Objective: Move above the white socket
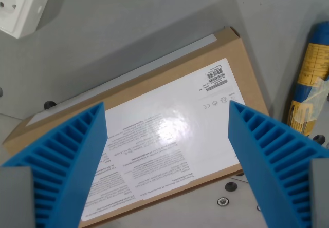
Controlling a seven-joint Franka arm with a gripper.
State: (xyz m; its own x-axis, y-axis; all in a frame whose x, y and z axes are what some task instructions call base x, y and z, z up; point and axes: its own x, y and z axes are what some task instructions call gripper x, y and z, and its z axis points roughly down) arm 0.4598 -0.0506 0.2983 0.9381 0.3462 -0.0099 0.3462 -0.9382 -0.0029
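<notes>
Gripper (167, 135) hangs over the cardboard box (154, 110), blue fingers (67, 161) spread wide, nothing held. White socket (23, 4) sits far left; a blue-yellow tube (308, 79) lies right.

White socket (21, 4): square plastic body, round recessed face with pin holes. Lies at the wrist view's upper left, partly cropped.

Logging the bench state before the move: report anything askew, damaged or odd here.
Little stands out. The cardboard box lies askew in the wrist view. The blue-and-yellow tube on the right has a worn, peeling label. The white socket looks intact.
</notes>
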